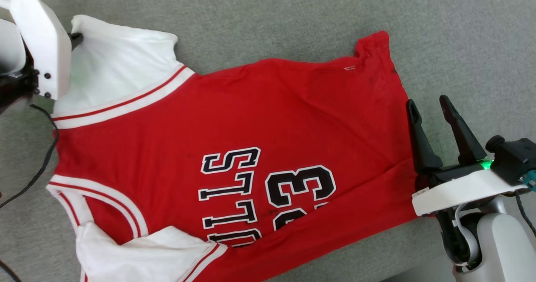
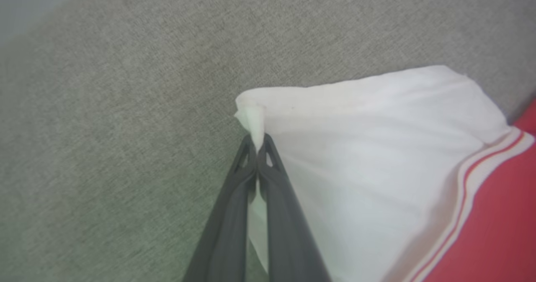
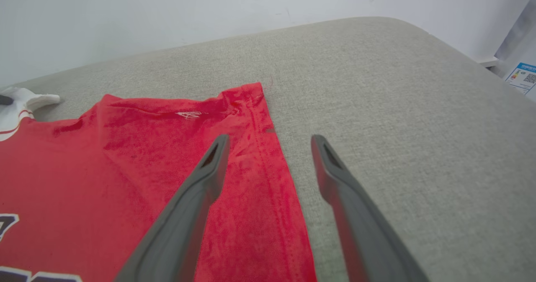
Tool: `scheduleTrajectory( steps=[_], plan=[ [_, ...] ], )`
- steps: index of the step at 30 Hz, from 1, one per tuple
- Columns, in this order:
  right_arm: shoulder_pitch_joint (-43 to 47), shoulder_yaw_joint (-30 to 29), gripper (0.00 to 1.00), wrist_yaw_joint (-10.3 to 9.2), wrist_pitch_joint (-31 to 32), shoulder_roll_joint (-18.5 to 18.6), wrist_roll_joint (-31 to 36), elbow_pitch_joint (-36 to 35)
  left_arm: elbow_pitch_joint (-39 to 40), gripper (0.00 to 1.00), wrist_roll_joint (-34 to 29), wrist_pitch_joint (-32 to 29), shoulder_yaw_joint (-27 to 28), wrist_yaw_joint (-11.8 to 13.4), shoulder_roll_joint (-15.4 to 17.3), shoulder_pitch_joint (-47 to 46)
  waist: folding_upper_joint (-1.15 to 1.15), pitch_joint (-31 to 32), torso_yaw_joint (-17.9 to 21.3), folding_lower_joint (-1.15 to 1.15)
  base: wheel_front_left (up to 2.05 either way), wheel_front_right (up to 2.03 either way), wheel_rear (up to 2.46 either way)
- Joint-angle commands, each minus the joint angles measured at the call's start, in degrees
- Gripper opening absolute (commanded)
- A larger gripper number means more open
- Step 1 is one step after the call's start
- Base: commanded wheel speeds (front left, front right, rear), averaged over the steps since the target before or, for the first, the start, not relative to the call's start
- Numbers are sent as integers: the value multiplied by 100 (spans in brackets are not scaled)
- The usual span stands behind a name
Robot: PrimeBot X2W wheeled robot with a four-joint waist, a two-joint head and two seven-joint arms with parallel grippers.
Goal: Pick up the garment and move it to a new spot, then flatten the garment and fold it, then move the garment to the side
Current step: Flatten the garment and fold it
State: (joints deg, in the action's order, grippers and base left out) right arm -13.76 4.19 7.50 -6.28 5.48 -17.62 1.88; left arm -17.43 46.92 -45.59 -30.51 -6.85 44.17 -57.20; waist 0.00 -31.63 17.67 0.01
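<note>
The garment (image 1: 251, 119) lies spread on the grey cushion, print side up, a white sleeve at each left corner. My left gripper (image 1: 77, 37) is at the far-left sleeve, largely hidden behind its white forearm. In the left wrist view the left gripper (image 2: 257, 142) is shut on the pinched corner of that white sleeve (image 2: 356, 148). My right gripper (image 1: 429, 105) stands open at the garment's right hem. In the right wrist view the right gripper (image 3: 270, 139) straddles the hem edge, with the left finger (image 3: 197, 198) over the red cloth (image 3: 125, 169) and the other over bare cushion.
The grey upholstered cushion (image 1: 293, 18) extends beyond the garment at the top and right. A black cable (image 1: 42, 165) hangs at the left. The right wrist view shows a white wall (image 3: 167, 10) behind the cushion's rounded far edge and a blue-and-white label (image 3: 523, 75) at far right.
</note>
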Motion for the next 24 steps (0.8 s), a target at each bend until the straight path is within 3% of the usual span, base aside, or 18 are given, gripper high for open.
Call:
scheduleTrajectory(
  steps=[1, 7, 11, 17, 24],
  plan=[
    [-39, -32, 100, -2, 25, 52, 30, -15, -25, 0, 13, 146, 10, -14, -50, 42, 0, 107, -76, -1, 0, 0, 0],
    [58, -85, 100, -2, 350, 346, 74, -167, 184, 0, 81, 741, -97, -49, -160, 241, 0, 574, -323, -1, 0, 0, 0],
    [72, -62, 100, -2, 929, 714, 22, -345, 610, 0, 153, 1174, -196, -54, -163, 496, 0, 926, -548, -1, 0, 0, 0],
    [-161, 177, 100, -2, 2611, 1570, -255, -533, 1493, 0, 238, 1597, -339, -56, -34, 993, 0, 1242, -960, -1, 0, 0, 0],
    [-874, 608, 100, -3, 4383, 2527, -482, -426, 2568, 0, 201, 2046, -395, -15, 38, 1417, 0, 1095, -1459, -1, 0, 0, 0]
  ],
)
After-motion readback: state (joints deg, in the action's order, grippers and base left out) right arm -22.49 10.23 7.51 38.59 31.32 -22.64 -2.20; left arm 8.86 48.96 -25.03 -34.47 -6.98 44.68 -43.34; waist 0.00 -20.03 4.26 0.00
